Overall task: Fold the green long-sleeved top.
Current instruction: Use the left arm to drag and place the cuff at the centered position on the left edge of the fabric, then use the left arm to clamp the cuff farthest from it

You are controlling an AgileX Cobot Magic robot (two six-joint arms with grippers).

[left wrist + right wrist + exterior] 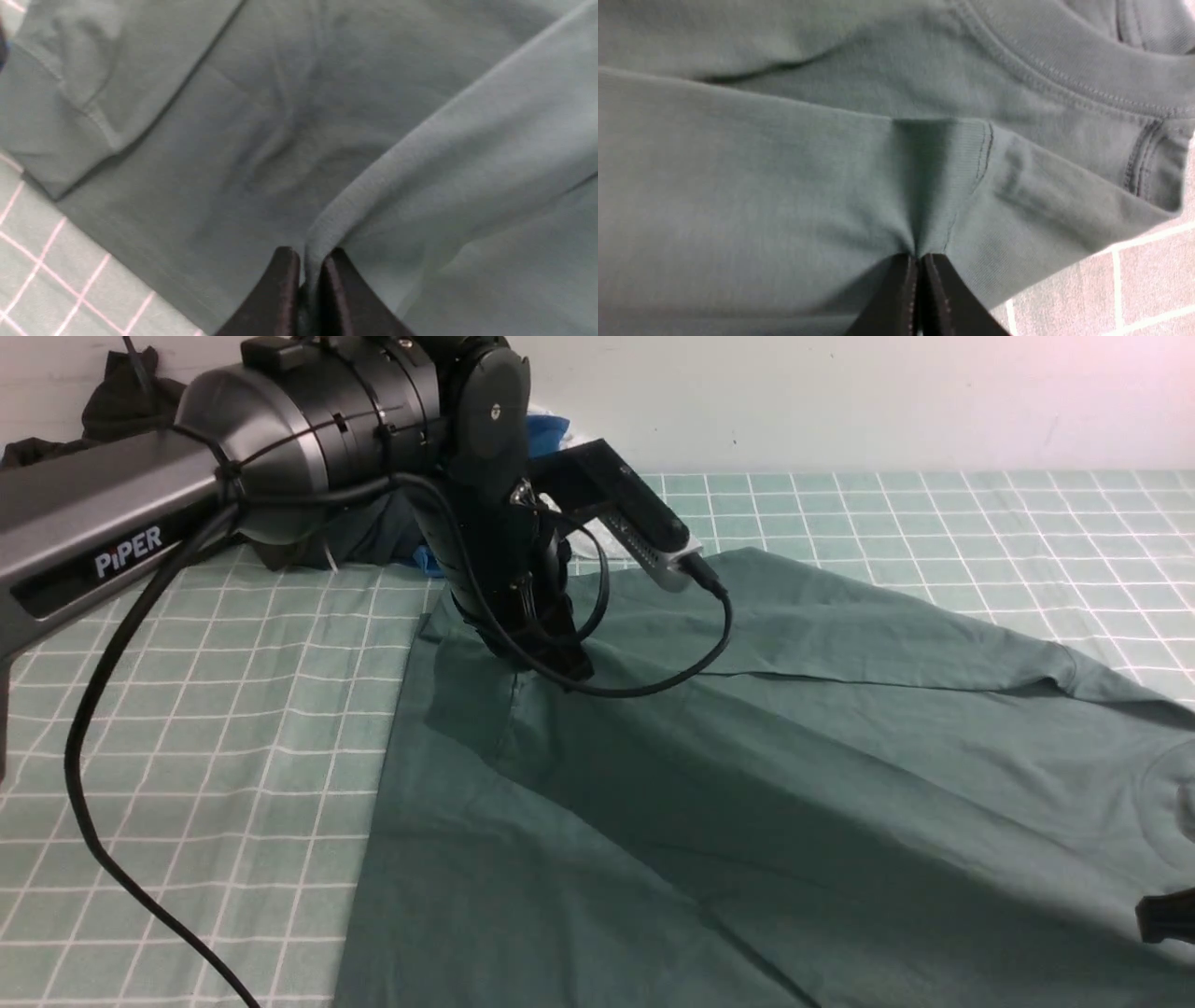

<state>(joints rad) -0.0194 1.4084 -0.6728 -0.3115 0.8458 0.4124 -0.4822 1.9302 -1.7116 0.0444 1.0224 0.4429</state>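
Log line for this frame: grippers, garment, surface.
left gripper: shut on sage-green cotton long-sleeved top | right gripper: shut on same top | top lies on green checked cloth

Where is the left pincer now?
Front view, left of centre: the left pincer is shut on an edge of the green top, near the dark clothes pile.

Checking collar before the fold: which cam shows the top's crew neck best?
Right wrist view: the ribbed crew neck of the green long-sleeved top is close up, stitching sharp. Front view shows at most a faint arc, possibly the neck, at the right edge. Left wrist view shows none, just other parts of the top.
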